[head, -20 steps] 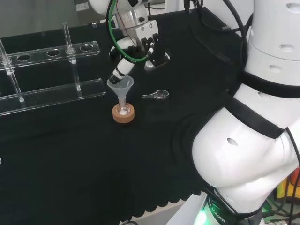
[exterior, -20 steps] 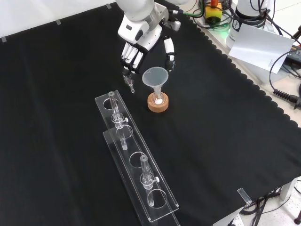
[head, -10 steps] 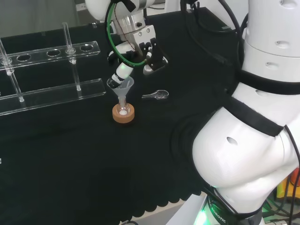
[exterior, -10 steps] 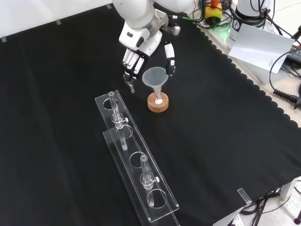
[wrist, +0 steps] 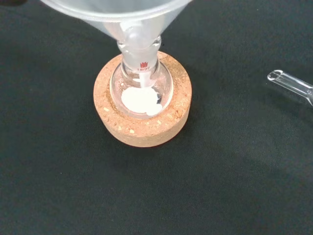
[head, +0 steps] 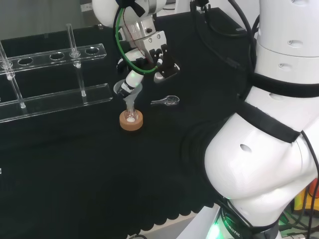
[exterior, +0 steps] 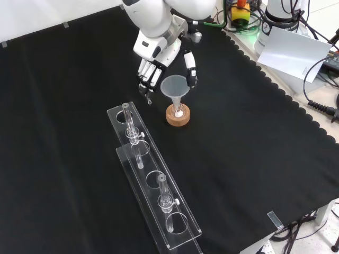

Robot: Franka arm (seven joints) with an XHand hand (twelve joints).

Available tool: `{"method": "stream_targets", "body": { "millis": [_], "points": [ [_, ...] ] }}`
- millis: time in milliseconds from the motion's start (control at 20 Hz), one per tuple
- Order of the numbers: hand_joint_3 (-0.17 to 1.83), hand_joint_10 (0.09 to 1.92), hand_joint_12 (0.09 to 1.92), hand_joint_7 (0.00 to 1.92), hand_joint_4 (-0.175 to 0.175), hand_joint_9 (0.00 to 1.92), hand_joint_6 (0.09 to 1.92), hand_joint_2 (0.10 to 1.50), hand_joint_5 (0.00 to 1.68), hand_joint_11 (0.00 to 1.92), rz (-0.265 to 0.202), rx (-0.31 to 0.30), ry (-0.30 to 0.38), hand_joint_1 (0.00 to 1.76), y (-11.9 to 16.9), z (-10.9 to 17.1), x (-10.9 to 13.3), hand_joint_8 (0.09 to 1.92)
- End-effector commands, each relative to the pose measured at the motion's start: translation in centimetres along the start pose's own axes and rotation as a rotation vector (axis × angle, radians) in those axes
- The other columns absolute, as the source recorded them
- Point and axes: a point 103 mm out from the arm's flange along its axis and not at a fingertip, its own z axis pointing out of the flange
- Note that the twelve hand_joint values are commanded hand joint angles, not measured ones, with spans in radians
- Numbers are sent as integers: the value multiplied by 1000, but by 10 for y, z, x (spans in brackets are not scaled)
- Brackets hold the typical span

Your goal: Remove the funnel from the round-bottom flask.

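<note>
Funnel [exterior: 174, 87] is seated in the neck of the round-bottom flask [wrist: 141, 90], which rests on a cork ring [exterior: 177, 116] at upper centre of the front view. White powder [wrist: 141, 101] lies in the flask. The hand [exterior: 159, 55] sits over the funnel, fingers [exterior: 145, 74] to its left and thumb [exterior: 190, 71] to its right, uncurled and gripping nothing. A clear test-tube rack [exterior: 153, 190] stands below on the counter [exterior: 254, 159].

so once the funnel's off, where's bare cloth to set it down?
In the front view, the widest bare cloth lies right of the cork ring, out to the scalloped edge. More lies left of the test tube rack. It is crowded between rack and ring, where the hand sits at the funnel beside a small glass spoon.
</note>
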Motion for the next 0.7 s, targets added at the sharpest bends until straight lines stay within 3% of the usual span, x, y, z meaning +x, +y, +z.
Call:
{"method": "stream_targets", "body": {
  "millis": [50, 700],
  "points": [
    [227, 796, 1359, 0, -32, 194, 87, 726, 0, 353, -10, -2, 3, 513, 3, 7, 2, 551],
    [221, 811, 1364, 0, -34, 224, 87, 739, 0, 364, 1, -43, -2, 522, -7, -11, -1, 590]
  ]
}}
